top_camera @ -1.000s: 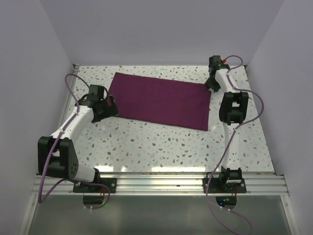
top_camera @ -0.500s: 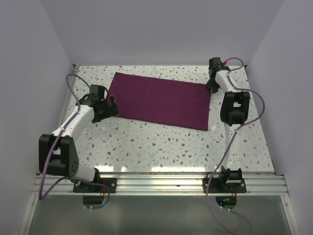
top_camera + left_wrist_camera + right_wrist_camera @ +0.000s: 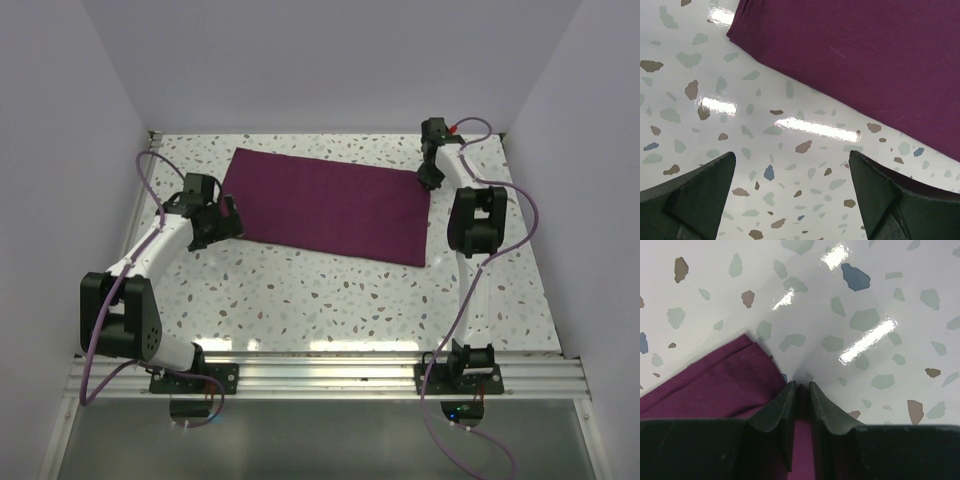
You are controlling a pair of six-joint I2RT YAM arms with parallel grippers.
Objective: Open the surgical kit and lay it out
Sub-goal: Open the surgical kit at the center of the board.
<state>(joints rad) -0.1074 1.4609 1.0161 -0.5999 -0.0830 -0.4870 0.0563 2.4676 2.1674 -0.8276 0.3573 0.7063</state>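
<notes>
Kit: dark maroon folded cloth wrap (image 3: 330, 205) flat on the speckled white desk (image 3: 330, 300), unopened, no steel showing
Right jaws: pinched on the wrap's far right corner
Left jaws: spread wide, empty, over bare desk just beside the wrap's near left corner
Your move: lift only the top fold, peel slowly, pin the left edge so the bundle cannot slide

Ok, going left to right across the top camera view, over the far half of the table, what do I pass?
First the left gripper, open above the speckled white table → dark purple rectangular cloth wrap, lying flat → right gripper, shut on the wrap's far right corner.
</notes>
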